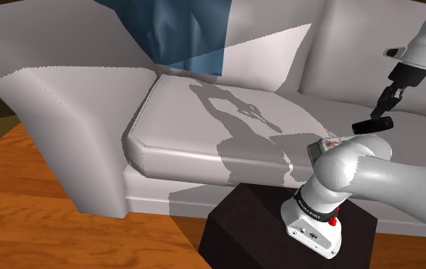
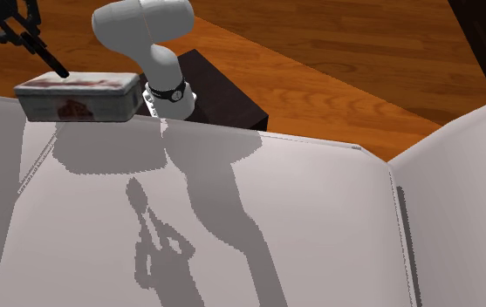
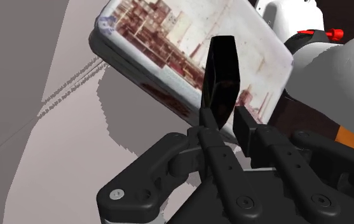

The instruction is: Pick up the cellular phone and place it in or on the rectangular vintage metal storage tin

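Gripper clamped tight on black phone, hanging just above tin at sofa seat's front edge. We'd lower, centre over lid, level phone, then release.

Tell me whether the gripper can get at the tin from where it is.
Likely yes. The gripper, fingers shut on the black phone, hangs just above the tin on the sofa cushion, and nothing stands between phone and tin.
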Tool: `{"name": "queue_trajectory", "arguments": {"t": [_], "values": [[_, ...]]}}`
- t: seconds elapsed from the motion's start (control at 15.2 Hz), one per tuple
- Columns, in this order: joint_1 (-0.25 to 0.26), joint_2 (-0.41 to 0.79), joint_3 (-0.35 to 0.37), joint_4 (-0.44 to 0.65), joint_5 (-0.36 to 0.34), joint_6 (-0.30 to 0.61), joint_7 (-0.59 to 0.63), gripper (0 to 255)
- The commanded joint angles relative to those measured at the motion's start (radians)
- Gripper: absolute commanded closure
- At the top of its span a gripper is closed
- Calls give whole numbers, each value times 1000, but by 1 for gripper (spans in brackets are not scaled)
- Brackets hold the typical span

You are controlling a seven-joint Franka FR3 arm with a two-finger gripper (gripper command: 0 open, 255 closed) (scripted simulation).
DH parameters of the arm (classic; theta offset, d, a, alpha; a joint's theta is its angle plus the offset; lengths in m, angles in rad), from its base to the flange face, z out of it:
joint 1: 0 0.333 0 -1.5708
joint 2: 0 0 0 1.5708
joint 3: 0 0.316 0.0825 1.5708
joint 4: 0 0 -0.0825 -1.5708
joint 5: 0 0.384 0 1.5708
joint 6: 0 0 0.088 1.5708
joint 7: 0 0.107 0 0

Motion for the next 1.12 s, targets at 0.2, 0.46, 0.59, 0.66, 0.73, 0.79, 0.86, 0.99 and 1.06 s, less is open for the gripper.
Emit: {"name": "queue_trajectory", "arguments": {"t": [0.2,0.46,0.59,0.66,0.73,0.79,0.86,0.99,1.06], "values": [[-18,-37,-36,-72,-36,37,3,255],[-33,-62,-68,-126,-67,66,5,255],[-38,-69,-78,-140,-77,75,5,255],[-38,-69,-77,-140,-77,75,5,255],[-37,-69,-78,-140,-77,75,5,255],[-37,-69,-78,-140,-77,75,5,255],[-37,-69,-78,-140,-77,74,5,255],[-37,-69,-78,-140,-77,74,6,255],[-37,-69,-78,-140,-77,74,6,255]]}}
